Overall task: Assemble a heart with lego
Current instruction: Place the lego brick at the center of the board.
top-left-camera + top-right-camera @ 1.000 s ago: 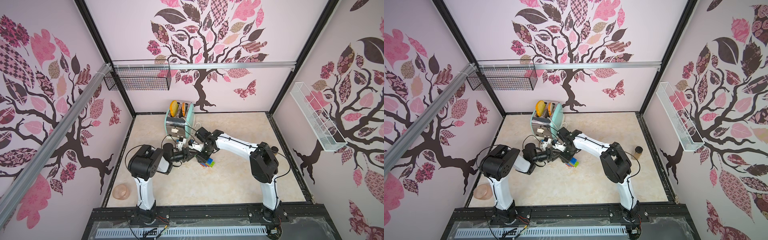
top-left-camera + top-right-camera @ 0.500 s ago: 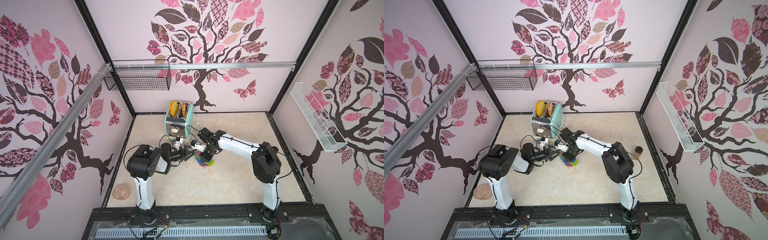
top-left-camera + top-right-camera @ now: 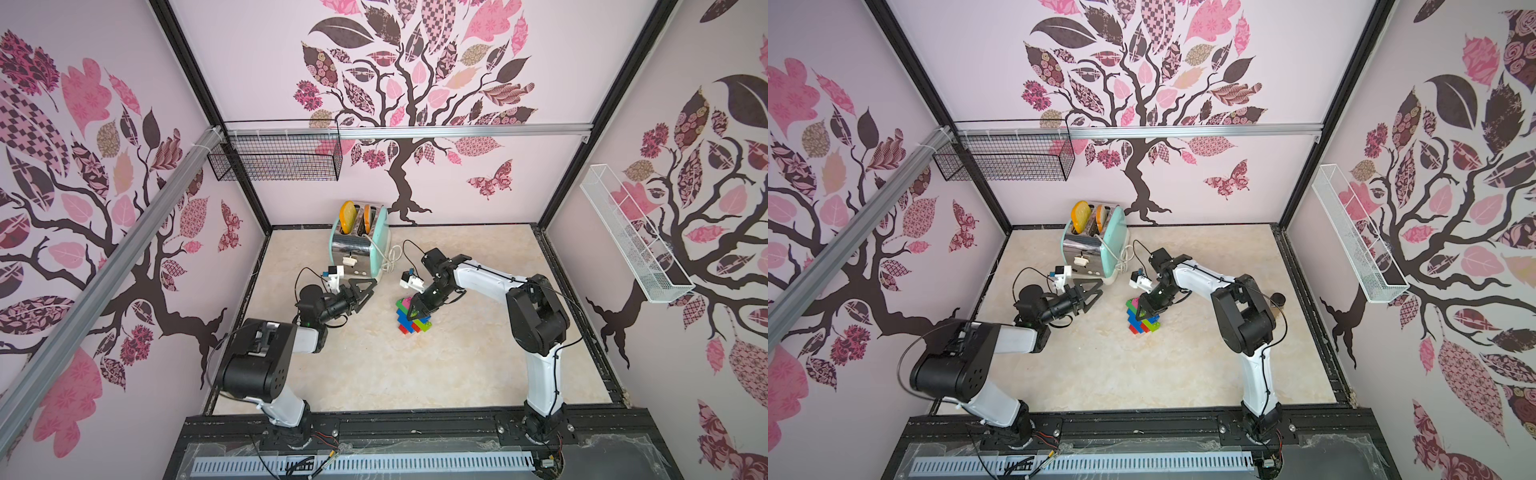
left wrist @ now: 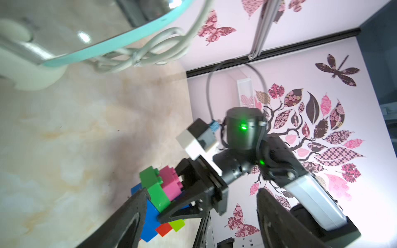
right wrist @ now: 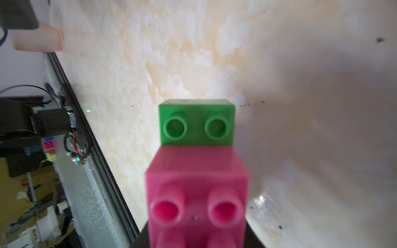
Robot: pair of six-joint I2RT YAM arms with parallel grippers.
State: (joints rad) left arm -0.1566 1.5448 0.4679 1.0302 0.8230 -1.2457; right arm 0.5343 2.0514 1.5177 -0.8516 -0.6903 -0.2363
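Observation:
The heart (image 3: 412, 321) (image 3: 1144, 319) is a stepped cluster of lego at mid-table, with pink and dark green on top, then blue, lime and red at the point. My right gripper (image 3: 412, 308) (image 3: 1143, 306) comes down on it from above and is shut on the pink top brick (image 5: 196, 189). The green brick (image 5: 196, 122) shows just beyond the pink one. My left gripper (image 3: 368, 293) (image 3: 1094, 293) stands open a short way to the left of the heart, touching nothing. In the left wrist view the heart (image 4: 154, 193) shows past my left gripper (image 4: 202, 193), whose jaws are spread wide.
A mint toaster (image 3: 359, 245) (image 3: 1094, 249) with two slices and a coiled cord stands behind the grippers. A brown cup (image 3: 1277, 298) sits behind the right arm. A pale pink cup (image 5: 36, 36) is near the table's edge. Wire baskets (image 3: 274, 158) (image 3: 631, 237) hang on the walls.
My left gripper has let go of the heart, opened wide and drawn back to the left. My right gripper has shut on the top of the heart and holds it alone.

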